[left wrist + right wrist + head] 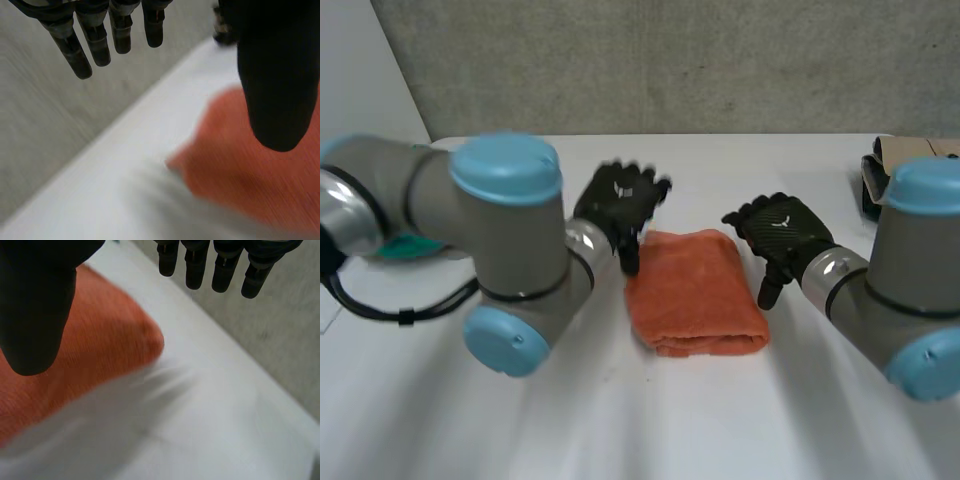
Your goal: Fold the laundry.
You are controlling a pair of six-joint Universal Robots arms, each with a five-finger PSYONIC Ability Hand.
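An orange cloth (695, 291) lies folded into a thick rectangle on the white table (620, 420) between my hands. My left hand (618, 205) hovers open at the cloth's far left corner, fingers spread and holding nothing. My right hand (782, 236) is open just right of the cloth's far right corner, apart from it. Under my left hand's thumb (277, 75) the orange cloth (250, 170) shows, with the straight fingers (95, 40) held off it. The right wrist view has the cloth (90, 355) below my right thumb (37, 305), with straight fingers (225, 265) above the table.
A teal item (408, 248) lies at the table's left behind my left arm. A dark and tan object (880, 170) sits at the far right edge. A grey wall (670, 60) rises behind the table's far edge.
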